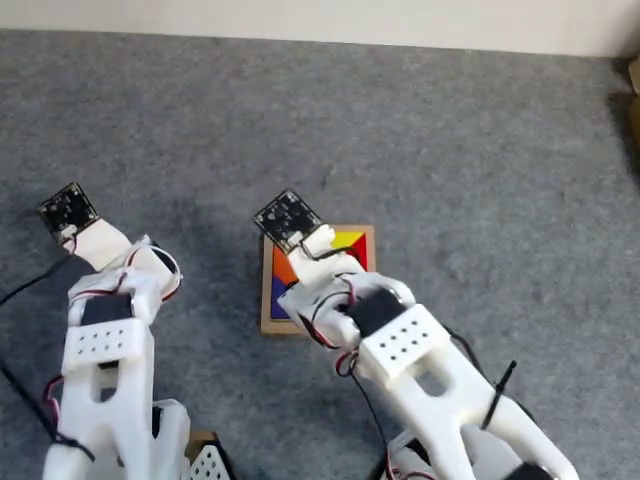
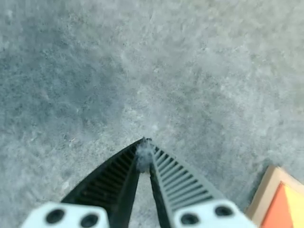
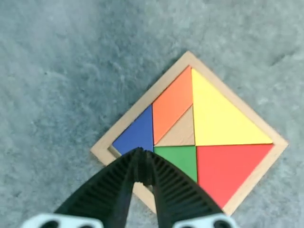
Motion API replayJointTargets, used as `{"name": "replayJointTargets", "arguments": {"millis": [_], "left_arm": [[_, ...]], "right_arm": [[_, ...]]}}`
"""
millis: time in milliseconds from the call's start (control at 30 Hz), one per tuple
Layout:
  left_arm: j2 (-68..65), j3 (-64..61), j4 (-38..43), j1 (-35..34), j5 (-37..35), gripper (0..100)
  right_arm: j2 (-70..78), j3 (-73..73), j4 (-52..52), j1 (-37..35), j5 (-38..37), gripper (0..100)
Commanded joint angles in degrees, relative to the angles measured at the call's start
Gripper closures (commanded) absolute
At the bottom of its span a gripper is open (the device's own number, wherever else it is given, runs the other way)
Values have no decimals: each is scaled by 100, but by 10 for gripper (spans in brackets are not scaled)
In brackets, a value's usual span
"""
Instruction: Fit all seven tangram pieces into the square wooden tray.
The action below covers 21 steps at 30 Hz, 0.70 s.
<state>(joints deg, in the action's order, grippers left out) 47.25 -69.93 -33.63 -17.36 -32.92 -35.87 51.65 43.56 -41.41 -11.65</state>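
Two white arms lean over the grey carpeted table. The right arm stretches forward with its wrist above the square wooden tray. The left arm stands well apart to the side, its wrist bent over bare carpet. The right gripper is clenched, tips together and holding nothing, over the tray's rim by the blue and green pieces; whether it touches them I cannot tell. The left gripper is likewise pinched closed and empty, pointing at the carpet. The tray lies flat near the table's middle. Five pieces show in it, fitted edge to edge: yellow triangle, red triangle, orange parallelogram, blue triangle and green piece; a small triangular gap shows the tray's bare-wood floor.
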Motion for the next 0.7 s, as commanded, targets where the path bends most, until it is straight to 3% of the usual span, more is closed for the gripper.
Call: {"name": "replayJointTargets", "arguments": {"millis": [0,267,400,567,667], "left_arm": [[778,-338,88,171,35,995],[3046,-1543,88,391,53,995],[4084,-2097,79,514,510,995],[5314,-2738,44,804,747,995],[5745,-2721,-352,813,791,995]], "right_arm": [[-356,-31,-110,101,79,993],[-418,-75,-92,268,105,993],[-418,-84,-84,664,712,993],[-435,-92,-84,963,844,993],[-708,-48,-84,1024,844,993]]}}
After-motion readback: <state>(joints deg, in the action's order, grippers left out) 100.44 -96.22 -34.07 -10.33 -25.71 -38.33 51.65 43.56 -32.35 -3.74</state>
